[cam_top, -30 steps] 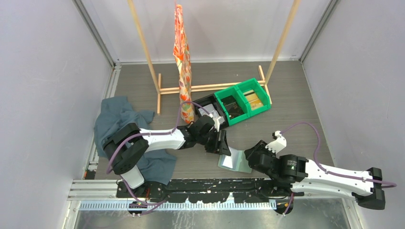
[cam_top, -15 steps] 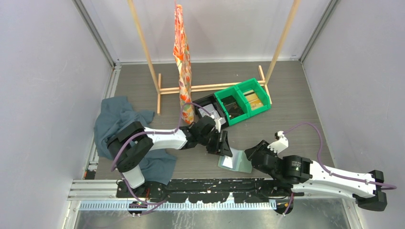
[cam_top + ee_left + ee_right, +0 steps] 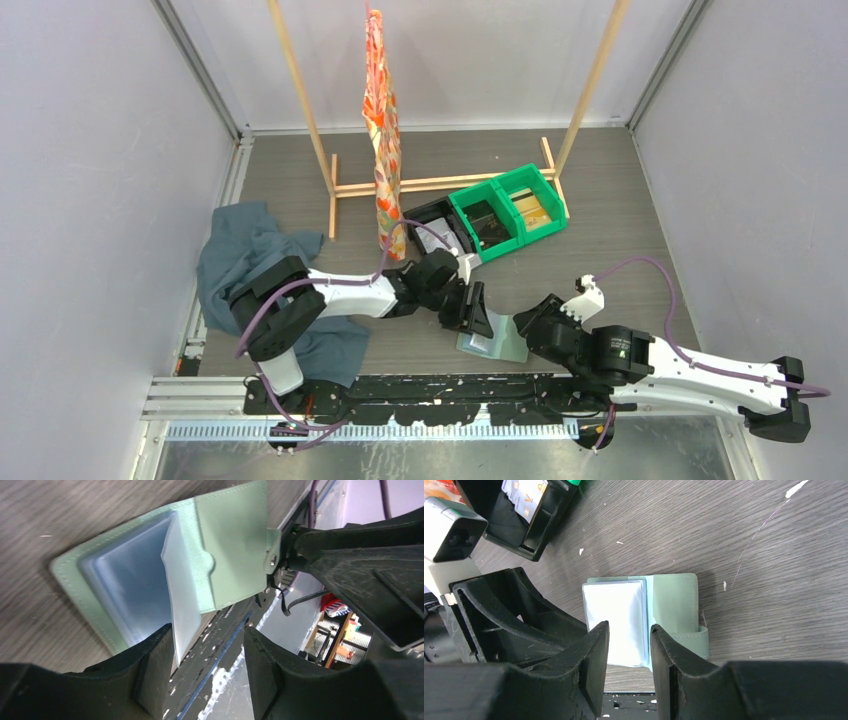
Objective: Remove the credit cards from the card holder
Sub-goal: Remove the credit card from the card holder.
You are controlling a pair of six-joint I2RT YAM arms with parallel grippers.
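The card holder [image 3: 495,343], sage green with pale blue inner panels, lies open on the table near its front edge. In the left wrist view the card holder [image 3: 225,550] shows a clear sleeve [image 3: 182,605] standing up from its fold. My left gripper [image 3: 207,667] is open, low at the holder's near edge, with the sleeve's edge beside its left finger [image 3: 150,665]. My right gripper [image 3: 629,655] is open with a narrow gap, just above the holder's [image 3: 674,605] pale sleeves [image 3: 616,615]. No card shows plainly inside the holder. In the top view the two grippers, left [image 3: 478,318] and right [image 3: 528,322], flank the holder.
A black bin [image 3: 437,222] holding printed cards [image 3: 526,495] and two green bins [image 3: 508,210] stand behind the holder. A dark teal cloth [image 3: 240,250] lies at the left. A wooden rack [image 3: 440,183] with hanging orange fabric [image 3: 383,130] stands at the back.
My left gripper has moved right and toward the front, onto the card holder's left edge. The right arm shifted slightly forward early on, then held.
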